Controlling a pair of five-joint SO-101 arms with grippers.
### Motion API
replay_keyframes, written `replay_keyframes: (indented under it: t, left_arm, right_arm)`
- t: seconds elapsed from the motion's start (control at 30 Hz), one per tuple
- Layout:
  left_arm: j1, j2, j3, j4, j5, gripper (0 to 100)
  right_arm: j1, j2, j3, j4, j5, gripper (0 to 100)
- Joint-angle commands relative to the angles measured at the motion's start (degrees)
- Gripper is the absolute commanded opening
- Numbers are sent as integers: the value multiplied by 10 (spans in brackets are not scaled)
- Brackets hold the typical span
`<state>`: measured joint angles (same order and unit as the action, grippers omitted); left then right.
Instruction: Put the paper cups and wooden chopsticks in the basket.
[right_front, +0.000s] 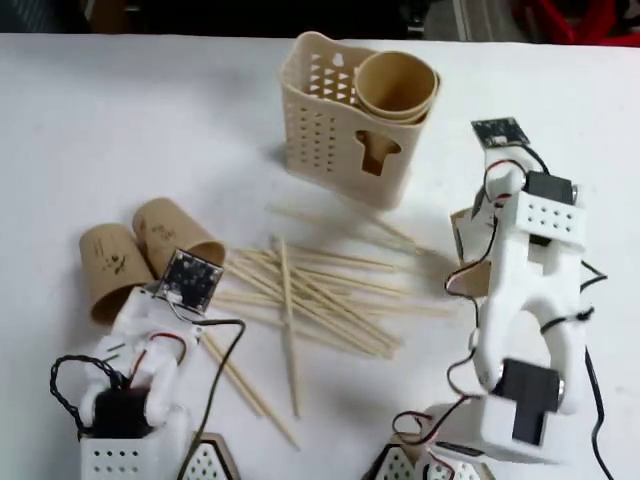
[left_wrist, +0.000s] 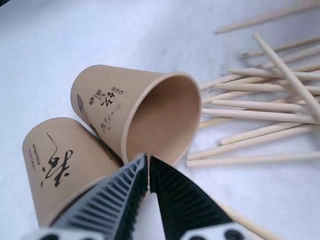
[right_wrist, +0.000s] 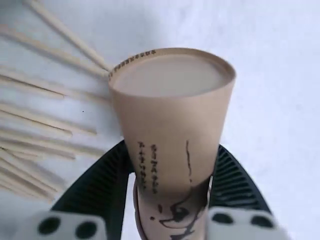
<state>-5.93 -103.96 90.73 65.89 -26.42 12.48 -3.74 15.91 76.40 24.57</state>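
Two brown paper cups lie on their sides at the near left of the white worktop, the left cup touching the right cup. Neither has been collected. The left gripper sits just at the right cup's open rim, its fingers pressed together on nothing.

Pale wooden chopsticks are scattered across the middle of the worktop; none is seen in the basket. To the right of that heap, the right gripper has its fingers clamped on a third brown paper cup, the held cup.

At far centre the cream perforated plastic basket stands upright, with nested cups in its right half; by the rims I judge there are two.

Assessment: the task is partly done. Outstanding are the held cup, both lying cups and all the chopsticks.
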Motion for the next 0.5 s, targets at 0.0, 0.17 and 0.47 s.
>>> replay_keyframes:
  t: [0.0,0.17,0.47]
  left_arm:
    - [-6,-5,-6,-14,-5,35]
    - [-6,-5,-6,-14,-5,35]
    - [-6,-5,-6,-14,-5,35]
  right_arm:
    - [7,40,-29,-25,-53,241]
    - [4,60,-109,65,-76,385]
    - [29,53,-286,220,58,384]
